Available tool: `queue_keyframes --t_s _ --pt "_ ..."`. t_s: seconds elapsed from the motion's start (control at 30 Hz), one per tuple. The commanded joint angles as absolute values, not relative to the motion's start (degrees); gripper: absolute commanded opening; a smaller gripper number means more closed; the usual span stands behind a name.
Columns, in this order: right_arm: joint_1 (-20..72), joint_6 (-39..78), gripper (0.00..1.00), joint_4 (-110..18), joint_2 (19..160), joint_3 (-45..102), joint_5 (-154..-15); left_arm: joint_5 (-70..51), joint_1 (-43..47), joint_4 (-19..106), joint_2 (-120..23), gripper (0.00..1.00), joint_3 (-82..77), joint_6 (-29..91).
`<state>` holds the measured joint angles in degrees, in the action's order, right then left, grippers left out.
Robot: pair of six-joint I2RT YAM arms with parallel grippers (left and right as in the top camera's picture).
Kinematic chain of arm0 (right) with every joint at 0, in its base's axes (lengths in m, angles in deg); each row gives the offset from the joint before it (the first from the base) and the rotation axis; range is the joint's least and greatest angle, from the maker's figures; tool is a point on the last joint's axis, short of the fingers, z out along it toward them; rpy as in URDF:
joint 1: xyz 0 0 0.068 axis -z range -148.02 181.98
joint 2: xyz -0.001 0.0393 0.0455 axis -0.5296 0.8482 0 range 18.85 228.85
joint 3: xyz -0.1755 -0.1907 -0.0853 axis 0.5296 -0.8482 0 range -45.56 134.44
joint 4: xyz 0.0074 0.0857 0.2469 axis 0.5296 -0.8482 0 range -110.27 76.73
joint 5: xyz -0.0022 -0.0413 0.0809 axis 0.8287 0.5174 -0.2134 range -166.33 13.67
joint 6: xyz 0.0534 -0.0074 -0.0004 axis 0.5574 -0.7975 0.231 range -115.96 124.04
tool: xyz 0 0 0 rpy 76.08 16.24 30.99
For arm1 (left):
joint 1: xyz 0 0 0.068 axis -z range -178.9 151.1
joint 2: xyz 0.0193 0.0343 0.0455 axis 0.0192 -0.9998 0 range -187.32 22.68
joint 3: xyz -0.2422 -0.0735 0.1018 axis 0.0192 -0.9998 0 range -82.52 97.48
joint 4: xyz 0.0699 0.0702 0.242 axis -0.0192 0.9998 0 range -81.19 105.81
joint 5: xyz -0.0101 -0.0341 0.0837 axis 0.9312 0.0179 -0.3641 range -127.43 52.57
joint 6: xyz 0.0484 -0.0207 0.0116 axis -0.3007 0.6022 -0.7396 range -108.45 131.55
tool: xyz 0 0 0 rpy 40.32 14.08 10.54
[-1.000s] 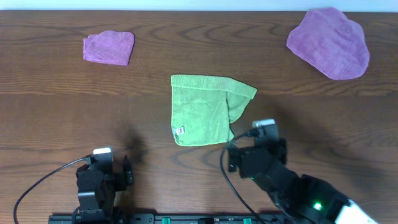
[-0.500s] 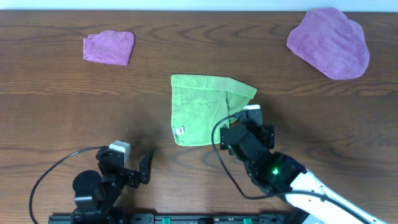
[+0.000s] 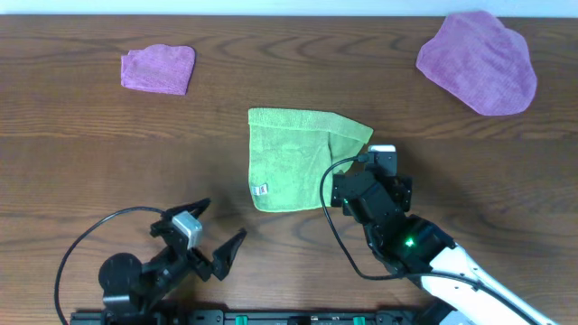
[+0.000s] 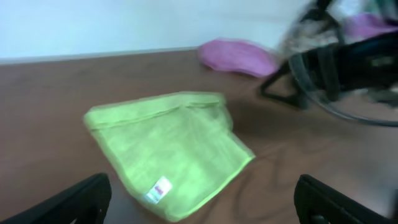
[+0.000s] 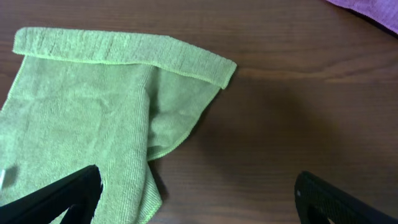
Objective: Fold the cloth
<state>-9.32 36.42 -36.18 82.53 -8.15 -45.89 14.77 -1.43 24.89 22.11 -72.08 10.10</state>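
The lime-green cloth lies flat mid-table, its right part doubled over into a loose flap, with a small white tag at its near left corner. My right gripper stands open at the cloth's near right corner. In the right wrist view the cloth fills the left half, and the right gripper has its left finger over the cloth edge. My left gripper is open, near-left of the cloth and apart from it. The left wrist view shows the cloth blurred ahead of the open left gripper.
A small folded purple cloth lies at the far left. A large purple cloth lies at the far right, and it also shows as a blurred purple cloth. The right arm stands right of the green cloth. Cables trail near the table's front edge.
The right gripper moved forward a short way up to the cloth's near right corner. The left gripper swung forward and right, turning toward the cloth. The cloth has not moved.
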Motion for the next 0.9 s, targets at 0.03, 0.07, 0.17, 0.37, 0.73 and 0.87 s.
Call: queue_keyframes --t_s 0.03,0.07,0.17,0.37,0.73,0.87 --pt "-8.9 35.6 0.99 -36.6 81.7 -8.6 -46.6 28.5 -1.5 20.0 22.5 0.95 -72.0 10.5" --pt "-8.9 35.7 0.99 -36.6 81.7 -8.6 -46.8 30.2 -1.5 19.9 22.5 0.95 -72.0 10.5" --pt "-8.9 35.6 0.99 -36.6 81.6 -8.6 -46.8 36.1 -1.5 18.9 22.5 0.95 -72.0 10.5" --pt "-9.0 35.7 0.99 -36.6 81.6 -8.6 -48.1 38.2 -1.5 18.0 22.4 0.95 -72.2 10.3" --pt "-9.0 35.6 0.99 -37.5 81.6 -8.6 -48.9 38.5 -1.5 16.6 22.4 0.95 -72.4 10.3" --pt "-9.0 35.5 0.99 -39.8 81.6 -8.6 -49.6 26.2 -1.5 16.6 22.4 0.95 -72.4 23.2"
